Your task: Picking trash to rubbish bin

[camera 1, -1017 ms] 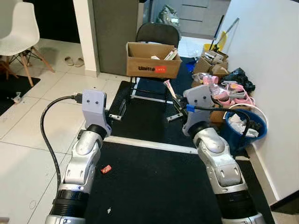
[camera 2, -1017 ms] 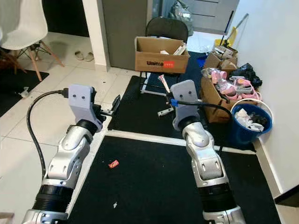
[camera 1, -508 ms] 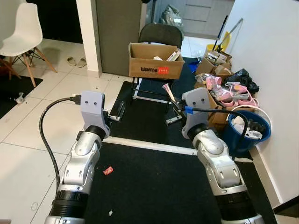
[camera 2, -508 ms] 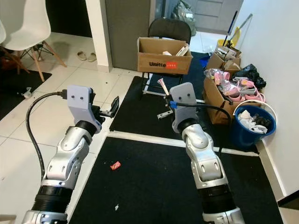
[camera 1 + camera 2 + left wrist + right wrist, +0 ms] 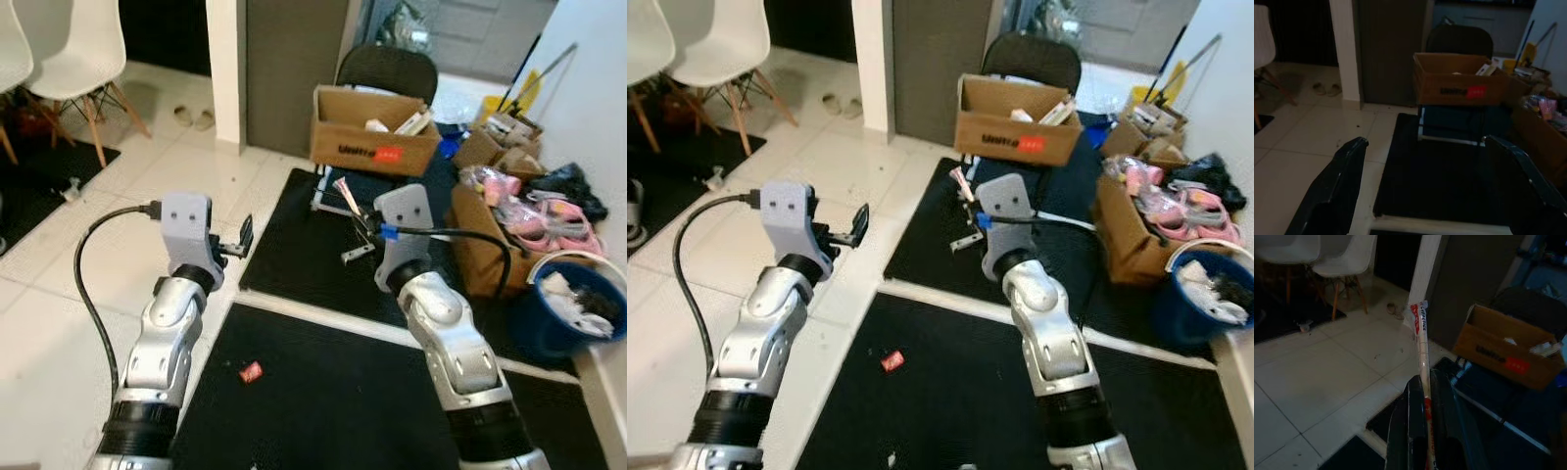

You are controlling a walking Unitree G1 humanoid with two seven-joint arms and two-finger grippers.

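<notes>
- matting, black and flat, covers the floor nearest the robot: a black mat (image 5: 333,392) with a small red wrapper (image 5: 251,371) lying on it between the two arms, and a tiny white scrap (image 5: 891,456) closer in, near the lower edge.
- a pale strip (image 5: 323,318) of bare floor separates that mat from a second black mat (image 5: 304,245) beyond it; glossy white tiles (image 5: 59,255) spread out on the robot's left.
- the left gripper (image 5: 242,238) is held out forward at chest height on a bent silver arm, a black cable looping from its grey wrist block; its two long black fingers (image 5: 1337,181) stand spread wide apart with nothing between them.
- the right gripper (image 5: 361,233) is raised likewise over the far mat, elbow bent, and its fingers (image 5: 1410,431) are pressed together on a thin white stick wrapper (image 5: 1422,347), long and narrow with red print, which juts up past the fingertips.
- beyond the grippers a dark folding chair (image 5: 387,73) carries an open brown cardboard box (image 5: 372,142) with a red label, papers poking out.
- to the robot's right, against the white wall, a round blue rubbish bin (image 5: 578,313) holds crumpled white trash; it stands well apart from the held wrapper.
- behind the bin sit more cardboard boxes (image 5: 480,235) with pink items on top.
- far left stand white moulded chairs (image 5: 83,49) with wooden legs.
</notes>
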